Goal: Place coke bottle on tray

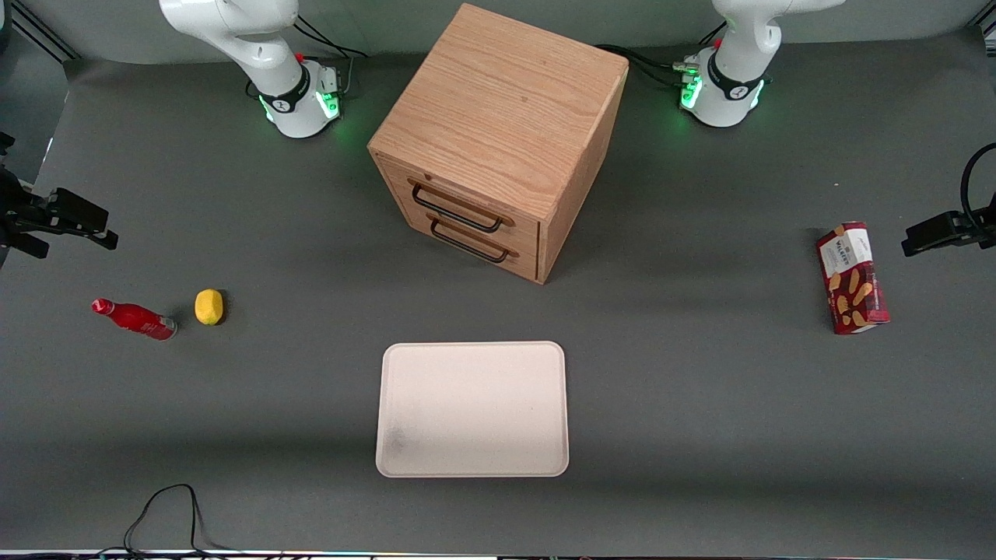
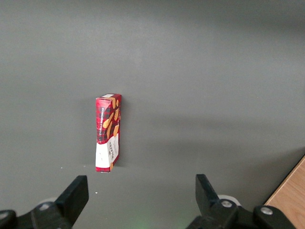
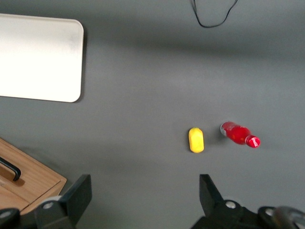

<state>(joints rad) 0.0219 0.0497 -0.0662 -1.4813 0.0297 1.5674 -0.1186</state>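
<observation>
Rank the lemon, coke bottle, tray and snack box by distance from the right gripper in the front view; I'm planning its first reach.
From the open gripper:
1. Coke bottle, standing nearest.
2. Lemon, beside the bottle.
3. Tray, mid-table.
4. Snack box, at the parked arm's end.

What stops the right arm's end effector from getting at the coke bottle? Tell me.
Probably nothing. The coke bottle stands upright on the table toward the working arm's end, apart from the lemon beside it. The end effector hangs open above, with nothing between.

Red coke bottle (image 1: pixel 134 318), yellow lemon (image 1: pixel 208 306), cream-white tray (image 1: pixel 471 459), oak-grain cabinet (image 1: pixel 498 140), black hand (image 3: pixel 143 200) above grey table (image 1: pixel 700 404).
</observation>
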